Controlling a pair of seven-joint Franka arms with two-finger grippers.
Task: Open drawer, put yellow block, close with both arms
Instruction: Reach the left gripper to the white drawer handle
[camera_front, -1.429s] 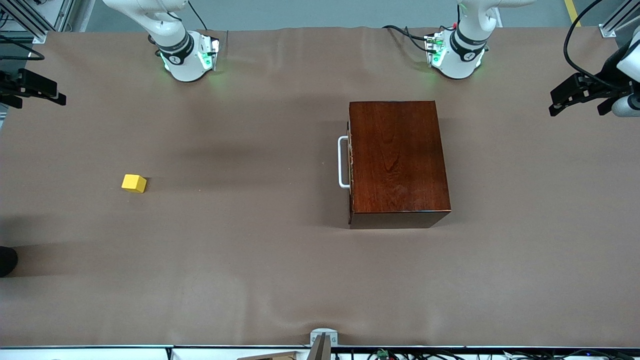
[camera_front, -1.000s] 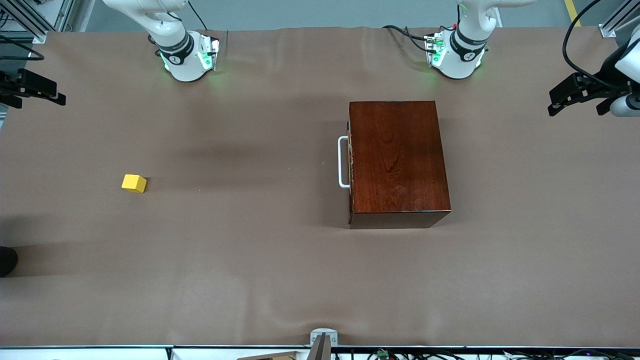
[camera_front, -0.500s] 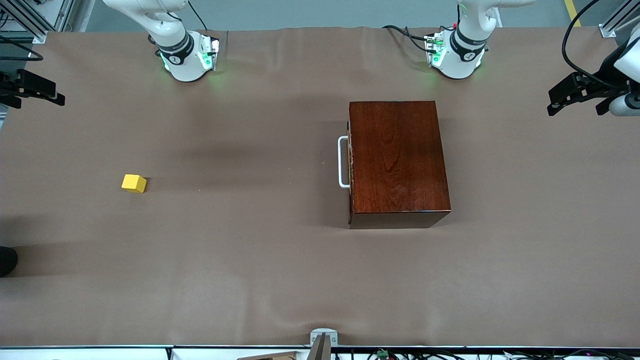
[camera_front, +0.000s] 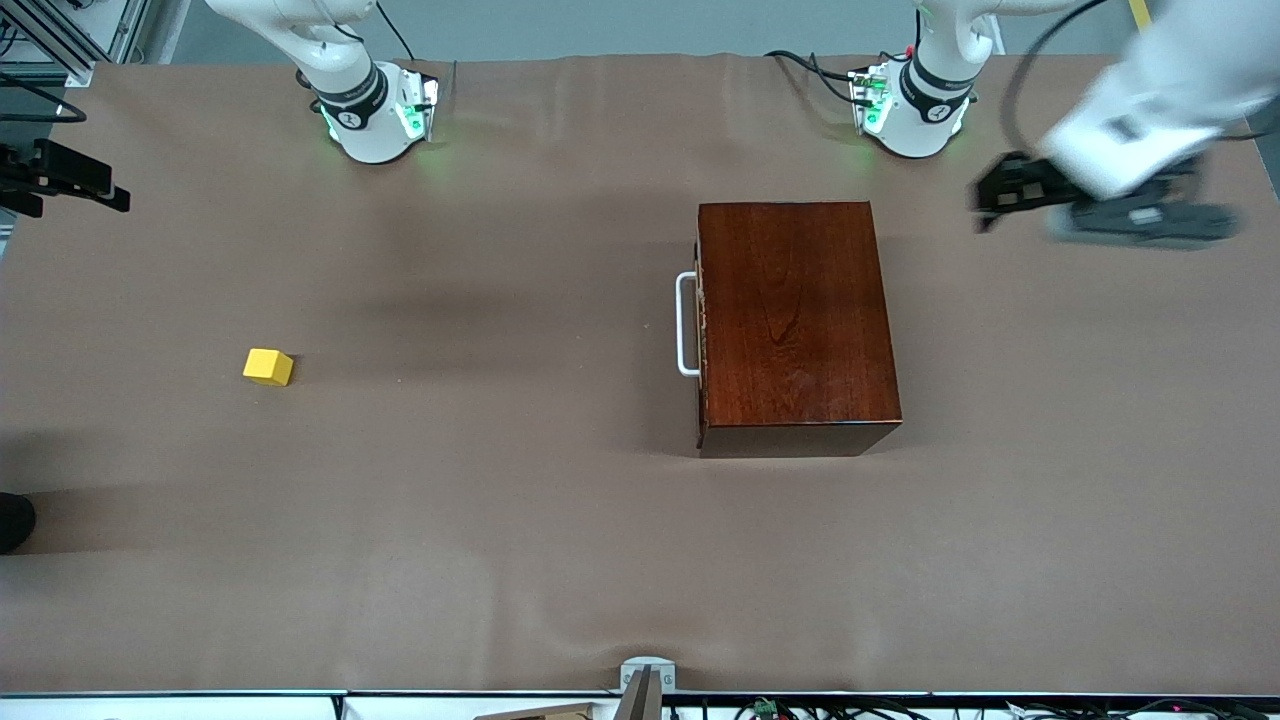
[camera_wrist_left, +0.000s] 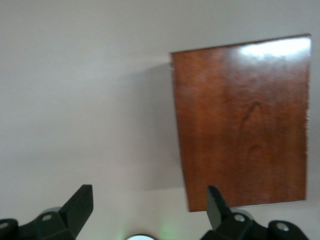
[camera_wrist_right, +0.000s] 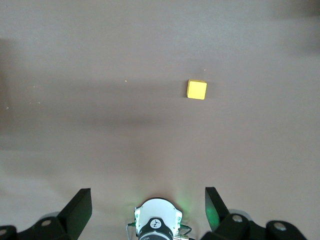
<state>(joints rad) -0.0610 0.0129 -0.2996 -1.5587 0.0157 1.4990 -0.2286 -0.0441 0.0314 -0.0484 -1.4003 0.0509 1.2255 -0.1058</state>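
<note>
Yellow block (camera_front: 268, 367) sits unmoved toward the right arm's end of the table, open cloth all round. Drawer (camera_front: 701, 325) is shut, handle (camera_front: 686, 324) facing the block. Left gripper (camera_front: 990, 200), fingers spread, has just swung in over the table near the box: opening is starting. Right gripper (camera_front: 105, 195), spread, waits over the table edge.

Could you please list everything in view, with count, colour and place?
Wooden box: one, dark reddish-brown, toward the left arm's end of the table; its drawer is shut.
Handle: one, white, on the drawer front.
Yellow block: one, yellow, on the table toward the right arm's end.
Table: one, brown cover.
Left gripper: one, black, jaws open, above the table beside the box.
Right gripper: one, black, jaws open, over the table edge at the right arm's end.
</note>
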